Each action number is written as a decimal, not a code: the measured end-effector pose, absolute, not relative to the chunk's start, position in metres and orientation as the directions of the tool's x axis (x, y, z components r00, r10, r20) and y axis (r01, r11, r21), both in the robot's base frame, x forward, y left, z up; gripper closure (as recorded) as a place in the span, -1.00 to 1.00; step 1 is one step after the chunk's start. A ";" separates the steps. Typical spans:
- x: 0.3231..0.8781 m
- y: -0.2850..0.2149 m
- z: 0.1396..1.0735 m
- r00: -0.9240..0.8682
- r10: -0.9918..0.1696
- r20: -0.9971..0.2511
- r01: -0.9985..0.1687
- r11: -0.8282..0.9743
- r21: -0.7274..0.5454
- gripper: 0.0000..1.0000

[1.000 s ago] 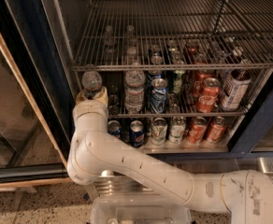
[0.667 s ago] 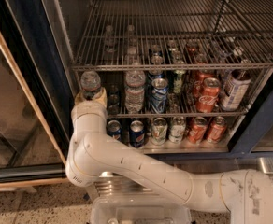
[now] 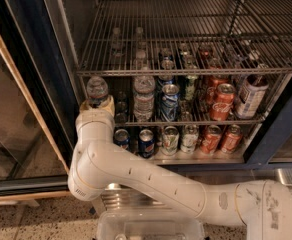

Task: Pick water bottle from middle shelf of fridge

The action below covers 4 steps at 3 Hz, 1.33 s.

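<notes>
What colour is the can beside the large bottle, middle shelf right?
The can is red, white lettering; camera view. The tool grips the water bottle far left.

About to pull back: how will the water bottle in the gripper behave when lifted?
The gripper holds the water bottle low on its body, so the top may tip. The thin ribbed plastic probably flexes if squeezed. Being round, it would likely roll if dropped on the wire shelf.

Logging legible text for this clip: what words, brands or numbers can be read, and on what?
"Coca-Cola", partly legible: red can on the middle shelf.
The water bottle at the gripper, left end of that shelf: label too blurred.
All other cans: too blurred.
</notes>
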<state>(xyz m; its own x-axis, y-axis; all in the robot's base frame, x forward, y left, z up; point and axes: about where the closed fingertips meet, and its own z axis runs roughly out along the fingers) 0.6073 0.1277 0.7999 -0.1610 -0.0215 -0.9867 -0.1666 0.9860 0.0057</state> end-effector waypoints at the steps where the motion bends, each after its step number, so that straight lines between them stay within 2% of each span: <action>1: 0.605 0.122 0.795 -0.210 -0.015 -0.978 -0.149 0.989 0.017 1.00; 4: 0.583 0.123 0.792 -0.262 0.001 -0.965 -0.144 0.989 0.040 1.00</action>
